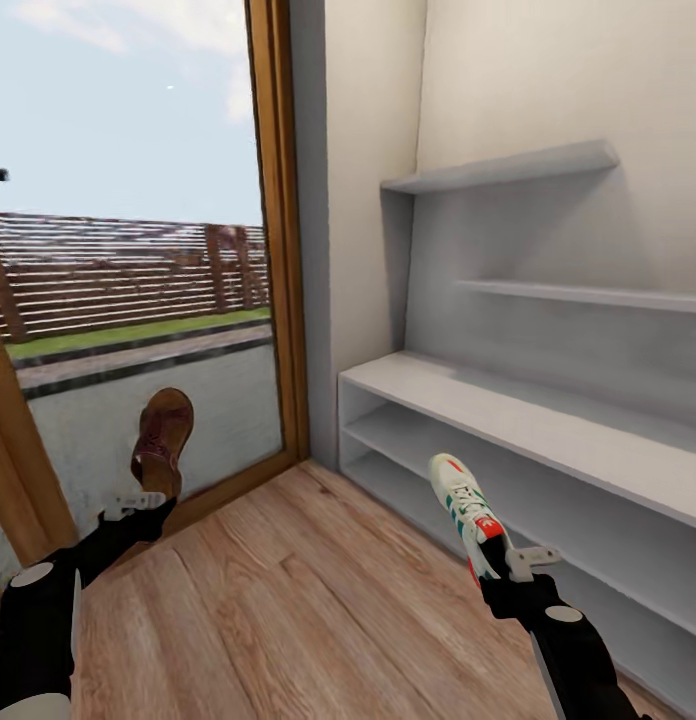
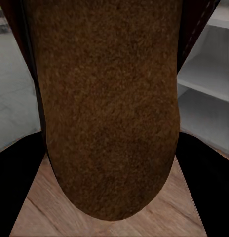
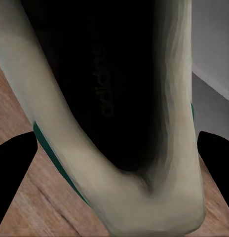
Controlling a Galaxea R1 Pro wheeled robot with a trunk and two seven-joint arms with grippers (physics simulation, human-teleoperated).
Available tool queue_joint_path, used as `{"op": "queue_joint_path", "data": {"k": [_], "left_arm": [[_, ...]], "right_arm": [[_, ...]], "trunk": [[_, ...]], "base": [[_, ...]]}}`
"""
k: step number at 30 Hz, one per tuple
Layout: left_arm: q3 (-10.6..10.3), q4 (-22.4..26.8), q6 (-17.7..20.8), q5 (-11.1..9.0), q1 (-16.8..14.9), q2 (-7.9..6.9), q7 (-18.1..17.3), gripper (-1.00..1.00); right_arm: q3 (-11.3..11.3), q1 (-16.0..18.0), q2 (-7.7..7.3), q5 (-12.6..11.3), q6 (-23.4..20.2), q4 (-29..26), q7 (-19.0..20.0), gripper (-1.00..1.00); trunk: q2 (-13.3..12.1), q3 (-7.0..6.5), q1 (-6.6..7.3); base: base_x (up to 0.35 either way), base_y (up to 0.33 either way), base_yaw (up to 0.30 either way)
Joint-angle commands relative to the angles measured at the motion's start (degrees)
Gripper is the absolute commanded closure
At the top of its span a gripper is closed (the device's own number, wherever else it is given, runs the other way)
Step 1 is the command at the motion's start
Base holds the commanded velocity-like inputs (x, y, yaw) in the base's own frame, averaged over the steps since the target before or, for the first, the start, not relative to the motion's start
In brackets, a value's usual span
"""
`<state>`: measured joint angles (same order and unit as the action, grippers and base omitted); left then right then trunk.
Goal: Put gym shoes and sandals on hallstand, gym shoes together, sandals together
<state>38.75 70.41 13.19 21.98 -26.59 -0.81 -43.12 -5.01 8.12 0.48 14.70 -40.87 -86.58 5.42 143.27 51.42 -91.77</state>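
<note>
The hallstand [image 1: 508, 400] stands against the pale wall on the right, its low bench surface bare on top, with two open shelf slots beneath and stepped wall shelves above. The left gripper [image 1: 133, 503] is clamped on the heel of a brown sandal [image 1: 164, 440], which it holds up off the corridor floor [image 1: 308, 590], toe pointing away, in front of a tall wood-framed window [image 1: 273, 240]; the left wrist view looks straight along its tan footbed [image 2: 109, 108]. The right gripper [image 1: 520, 562] is closed on the heel of a white gym shoe [image 1: 466, 505] with green stripes and a red-orange tongue, held clear of the floor just in front of the hallstand's lower slots. Outside the window lie grass and a slatted fence.
</note>
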Motion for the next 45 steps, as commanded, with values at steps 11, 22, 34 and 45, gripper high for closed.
{"op": "queue_joint_path", "data": {"k": [11,22,34,45], "left_arm": [[0.1,0.1,0.4,0.1,0.0,0.01,-0.4,1.00],[0.1,0.1,0.4,0.1,0.0,0.00,-0.4,1.00],[0.1,0.1,0.4,0.1,0.0,0.00,-0.4,1.00],[0.1,0.1,0.4,0.1,0.0,0.00,-0.4,1.00]], "right_arm": [[-0.1,0.1,0.05,0.6,-0.3,-0.1,0.6,1.00],[-0.1,0.1,0.05,0.6,-0.3,-0.1,0.6,1.00],[-0.1,0.1,0.05,0.6,-0.3,-0.1,0.6,1.00],[-0.1,0.1,0.05,0.6,-0.3,-0.1,0.6,1.00]], "trunk": [[0.0,0.06,-0.01],[0.0,0.06,-0.01],[0.0,0.06,-0.01],[0.0,0.06,-0.01]], "base": [[0.190,0.266,-0.300],[0.064,0.301,-0.300],[0.000,0.309,-0.300],[0.011,0.290,-0.300]]}}
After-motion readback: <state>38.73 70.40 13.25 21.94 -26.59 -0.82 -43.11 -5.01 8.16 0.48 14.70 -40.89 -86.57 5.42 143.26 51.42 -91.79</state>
